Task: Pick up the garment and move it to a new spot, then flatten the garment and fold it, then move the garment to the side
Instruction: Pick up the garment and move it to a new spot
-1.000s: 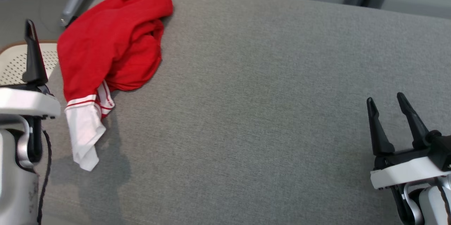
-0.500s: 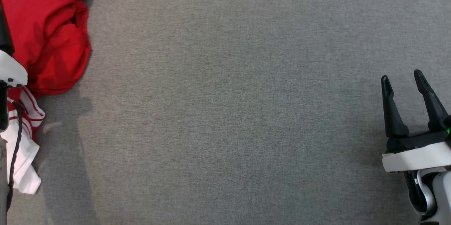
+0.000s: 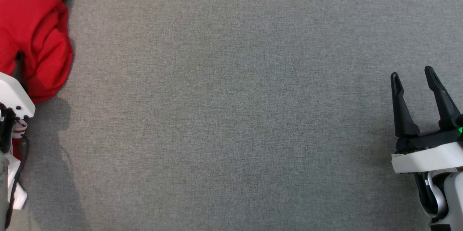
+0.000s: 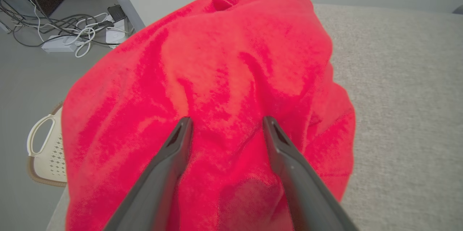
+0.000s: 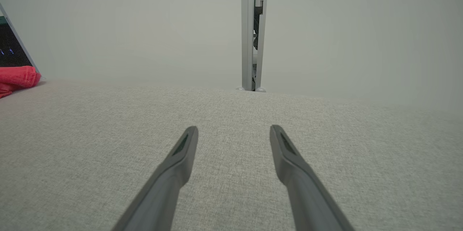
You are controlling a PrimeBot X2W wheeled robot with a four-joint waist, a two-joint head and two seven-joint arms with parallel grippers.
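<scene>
The red garment (image 4: 217, 79) with a white striped hem lies crumpled at the grey surface's left edge.

Ahead of the right end effector (image 3: 411, 72): bare grey table (image 3: 231, 115), open to its far edge, grey post (image 5: 251, 43) beyond. Directly before the left end effector (image 4: 227, 119): heaped red garment (image 4: 235, 61) blocking the way; bare table to its right.

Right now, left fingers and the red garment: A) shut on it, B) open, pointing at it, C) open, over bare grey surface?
B: the left wrist view shows the left gripper with fingers spread apart, the red garment right behind them, not pinched.
</scene>
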